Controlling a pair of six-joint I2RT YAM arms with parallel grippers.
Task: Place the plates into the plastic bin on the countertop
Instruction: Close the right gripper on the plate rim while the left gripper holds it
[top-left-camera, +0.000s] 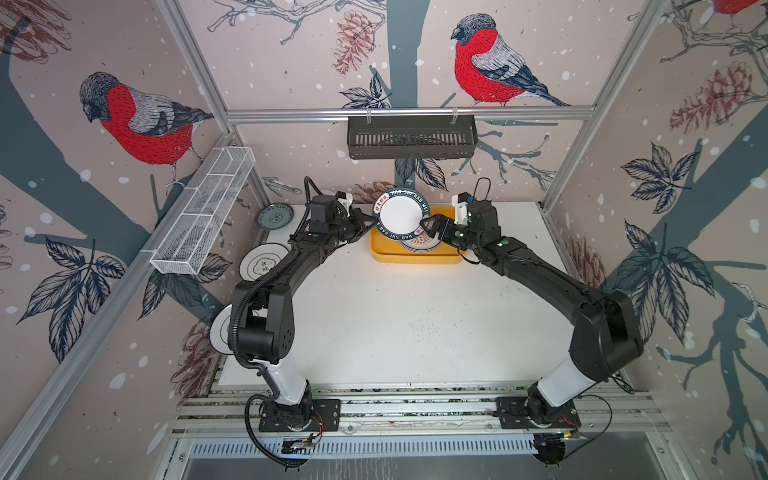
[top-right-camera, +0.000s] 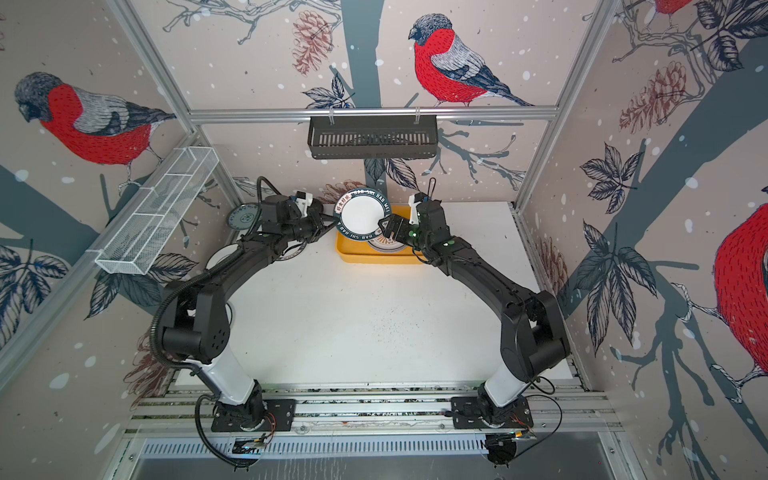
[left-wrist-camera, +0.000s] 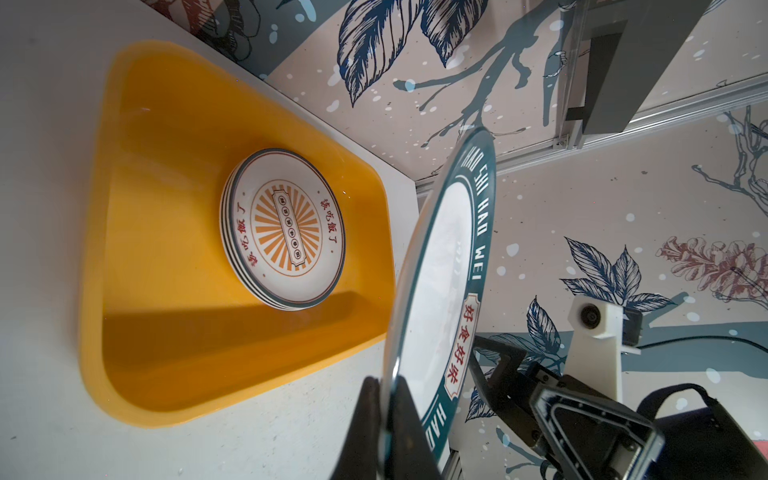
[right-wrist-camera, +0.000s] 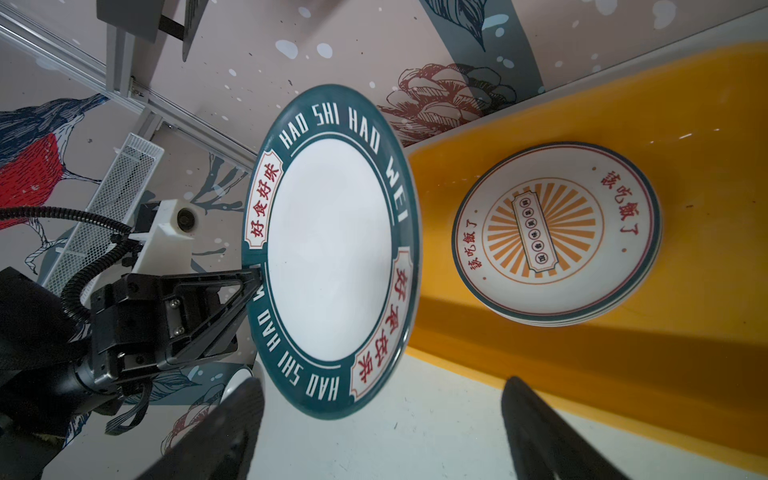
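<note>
Lettered-rim plate (top-left-camera: 400, 212) is held raised and tilted at the plastic bin (top-left-camera: 415, 258), its rim pinched by the clamped left gripper (left-wrist-camera: 388, 390); the right gripper (right-wrist-camera: 382, 388) is spread wide about its opposite edge.

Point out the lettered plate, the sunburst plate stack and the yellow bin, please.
lettered plate (top-left-camera: 400, 216): top view, white centre.
sunburst plate stack (left-wrist-camera: 286, 226): left wrist view, top plate's centre.
yellow bin (top-left-camera: 415, 258): top view, near wall.

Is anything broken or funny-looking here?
Nothing is broken or spilled. Only the teal-rimmed plate stands out: it hangs tilted in the air near the yellow bin, pinched at its rim by the left end effector.
</note>
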